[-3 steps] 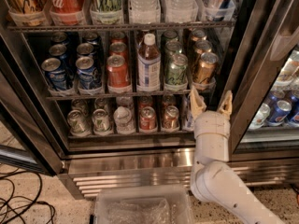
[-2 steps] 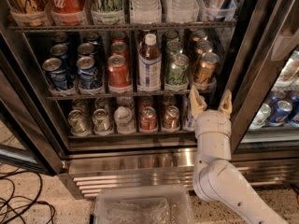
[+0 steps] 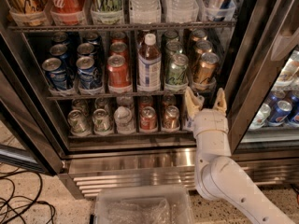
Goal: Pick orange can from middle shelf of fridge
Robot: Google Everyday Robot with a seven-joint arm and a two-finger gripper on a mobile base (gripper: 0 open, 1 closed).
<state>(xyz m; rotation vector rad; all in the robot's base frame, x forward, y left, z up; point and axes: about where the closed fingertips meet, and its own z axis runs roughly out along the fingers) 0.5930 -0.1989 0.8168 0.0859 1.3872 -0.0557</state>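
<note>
Orange can [image 3: 204, 69] stands at front right corner of middle table [image 3: 93, 96] in fridge [image 3: 140, 158]. Tool [image 3: 204, 103] sits just below it, fingers spread, empty, not touching.

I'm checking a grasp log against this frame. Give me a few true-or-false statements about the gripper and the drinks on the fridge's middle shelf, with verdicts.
1. The two-finger gripper is shut on the copper-orange drink can. False: it is open and empty, just below the can, which stands on the dark wire middle shelf.
2. The copper-orange drink can is the rightmost in that shelf's front row. True.
3. The white-capped bottle stands between a red can and a green can. True.
4. The front can right beside the copper-orange one is blue. False: it is the green can; the blue cans are at the left end.
</note>
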